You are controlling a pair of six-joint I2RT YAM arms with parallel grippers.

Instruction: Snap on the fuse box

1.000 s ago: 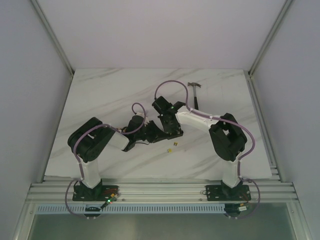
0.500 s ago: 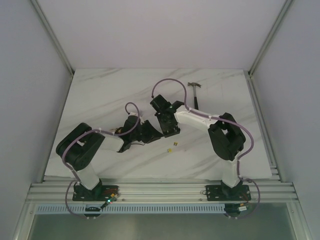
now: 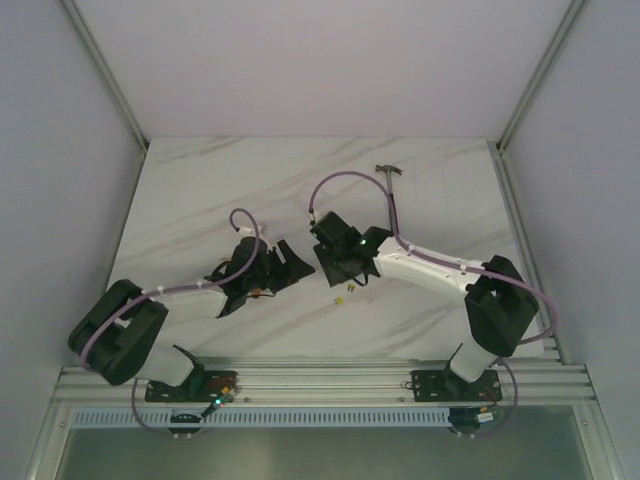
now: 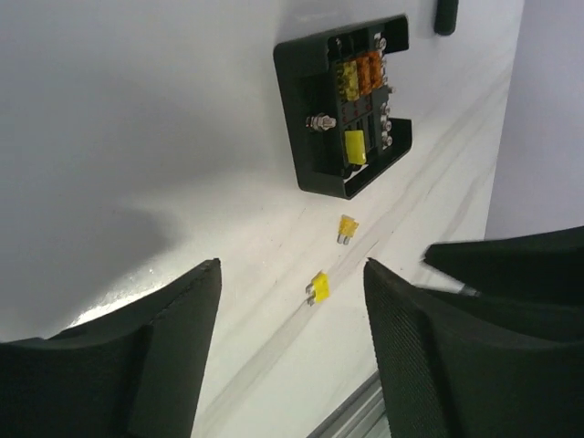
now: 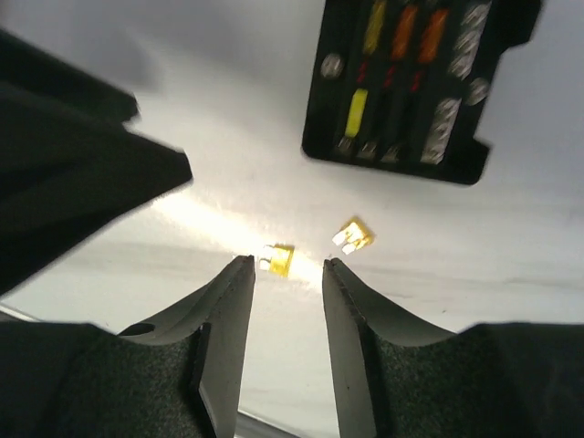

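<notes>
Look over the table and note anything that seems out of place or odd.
Two yellow fuses lie loose on the table, apart from the fuse box. That looks odd because fuses belong in its slots, and some of those slots look unfilled.

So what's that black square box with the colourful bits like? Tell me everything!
The small black square plastic fuse box lies flat on the white marbled table, open face up. A raised rim runs round it. Inside sit yellow and orange fuses, silvery screws along one edge and a metal stud. Only the table touches it. Whether a clear lid covers it, I cannot tell.
</notes>
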